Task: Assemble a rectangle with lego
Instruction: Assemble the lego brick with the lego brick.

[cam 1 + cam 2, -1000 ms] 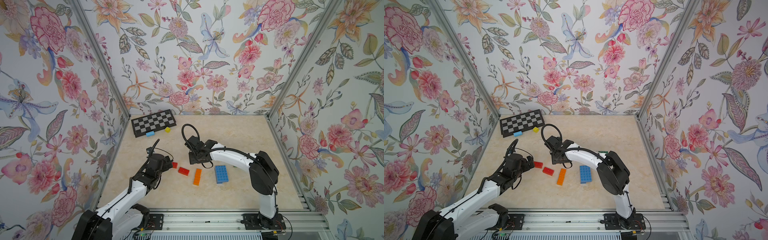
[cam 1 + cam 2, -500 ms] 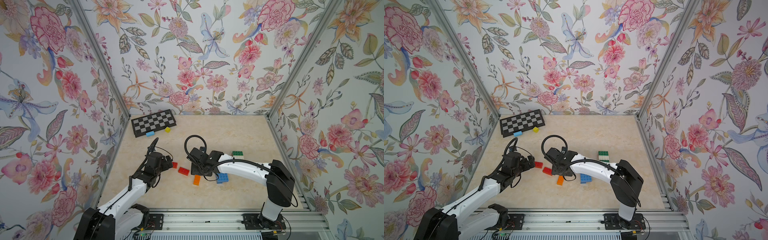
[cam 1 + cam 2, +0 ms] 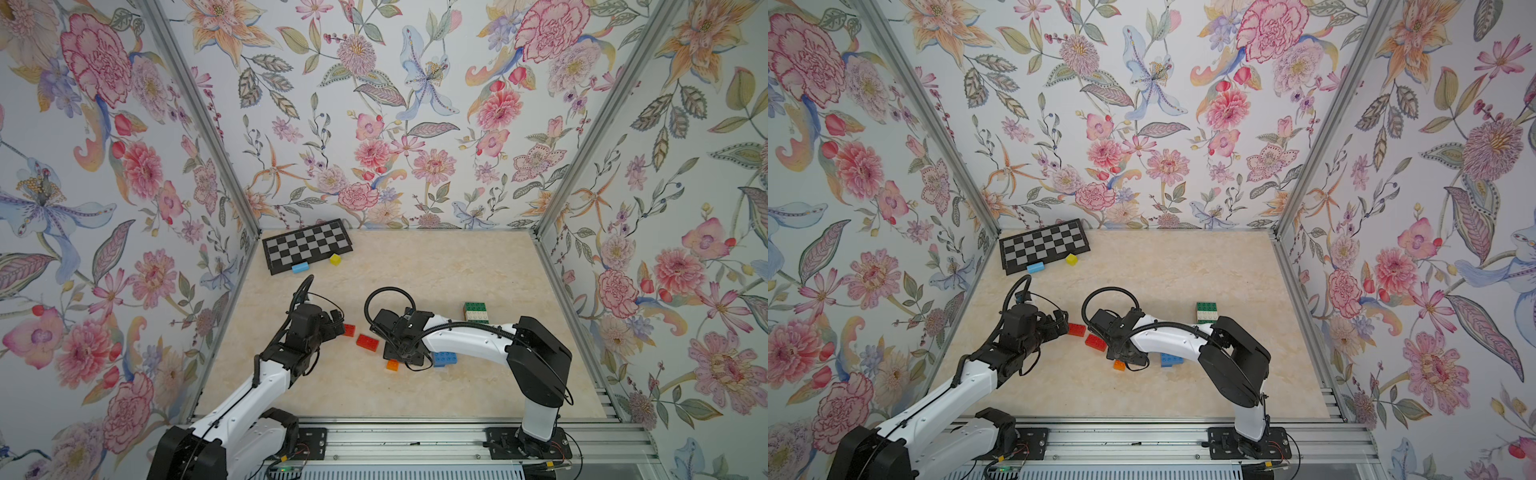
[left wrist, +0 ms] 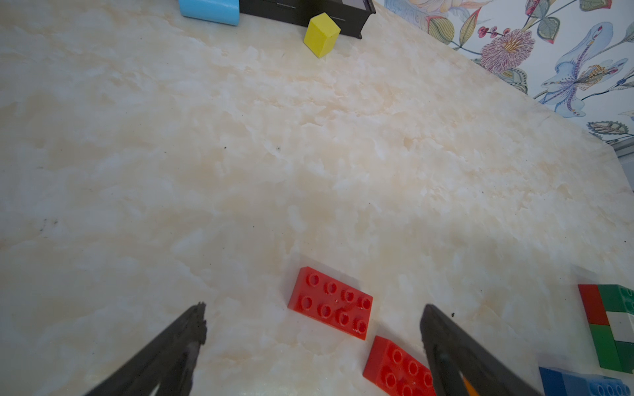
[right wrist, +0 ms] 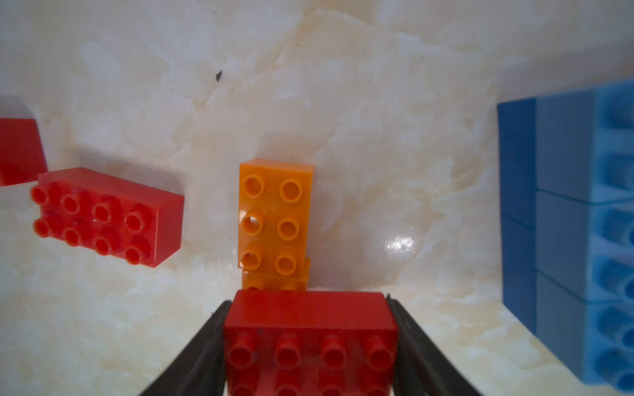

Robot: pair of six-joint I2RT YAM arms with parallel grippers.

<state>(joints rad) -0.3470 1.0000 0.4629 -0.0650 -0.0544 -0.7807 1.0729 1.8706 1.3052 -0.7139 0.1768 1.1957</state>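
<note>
Orange brick [image 3: 392, 365] mostly hidden beneath the right arm [image 3: 465, 340] in both top views — one end shows. Red brick [image 5: 310, 343] between the jaws runs off the right wrist view's edge — blue stack [image 5: 583, 223] blurred, cropped.

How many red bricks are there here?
4: two loose bricks by the left hand; a held brick in the right hand; a side brick in the green-white stack. More may hide under the arms.

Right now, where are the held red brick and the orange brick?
held red brick [image 5: 310, 343], right wrist view, middle of its studded face.
orange brick [image 5: 276, 219], right wrist view, centre of its studded face.
</note>
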